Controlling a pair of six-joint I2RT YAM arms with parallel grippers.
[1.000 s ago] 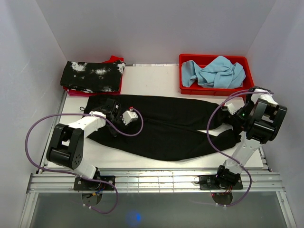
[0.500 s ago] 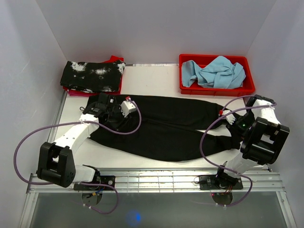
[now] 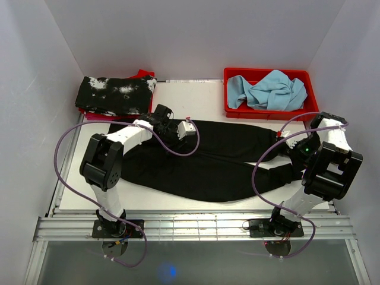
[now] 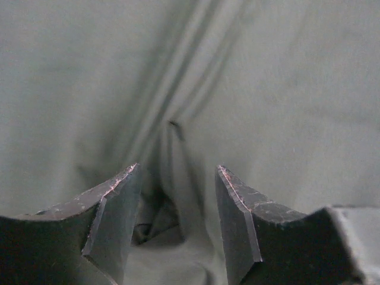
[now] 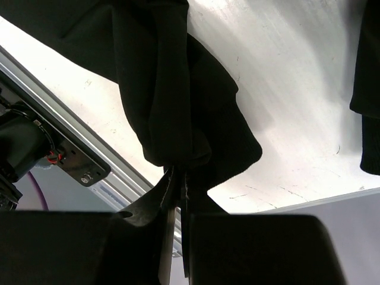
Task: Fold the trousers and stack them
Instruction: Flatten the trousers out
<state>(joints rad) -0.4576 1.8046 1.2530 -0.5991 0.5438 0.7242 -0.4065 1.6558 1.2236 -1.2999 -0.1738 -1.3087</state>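
Note:
The plain black trousers (image 3: 219,160) lie spread across the table, waist at the left and leg ends at the right. My left gripper (image 3: 172,130) is low over their upper left part. In the left wrist view it (image 4: 178,169) is open, with a raised fold of the dark fabric (image 4: 267,89) between the jaws. My right gripper (image 3: 292,151) is at the right leg end. In the right wrist view it (image 5: 177,172) is shut on a bunch of the black cloth (image 5: 172,89) and holds it lifted off the white table top.
A red bin (image 3: 267,114) at the back right holds a light blue cloth (image 3: 267,89). A folded black garment with white splotches (image 3: 116,95) lies on red items at the back left. White walls stand on three sides, and a metal rail (image 3: 190,225) runs along the front.
My left arm has swung from the trousers' left end to the right and back along their upper edge. My right gripper has stayed at the leg end with the cloth in it.

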